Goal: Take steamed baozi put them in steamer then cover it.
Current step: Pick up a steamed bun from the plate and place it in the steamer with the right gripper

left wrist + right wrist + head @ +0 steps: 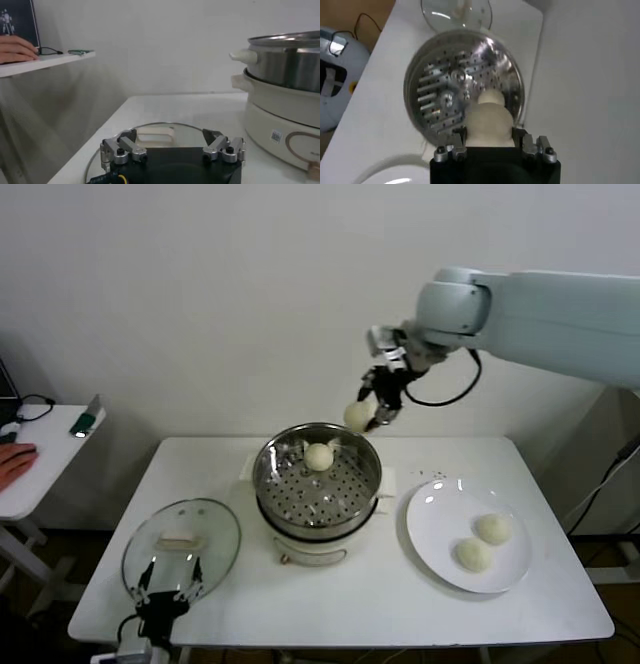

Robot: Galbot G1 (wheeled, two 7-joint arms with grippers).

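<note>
Four smooth, round, cream-white baozi: one [358, 416] clenched in the right pincer [375, 417] above the shiny perforated steel steamer [318, 480], one [319, 456] on its floor, two [493, 528] [473, 554] on the flat white plate [440, 534]. The left pincer [168, 577], spread wide, sits at the round glass cover [181, 547] lying on the white counter [400, 604].

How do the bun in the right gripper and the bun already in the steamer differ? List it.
1. The held bun hangs in the air above the steamer's far rim; the steamer bun rests on the perforated floor.
2. The right gripper is shut on the held bun; nothing touches the steamer bun.
Both are small, round, smooth and cream-white.
</note>
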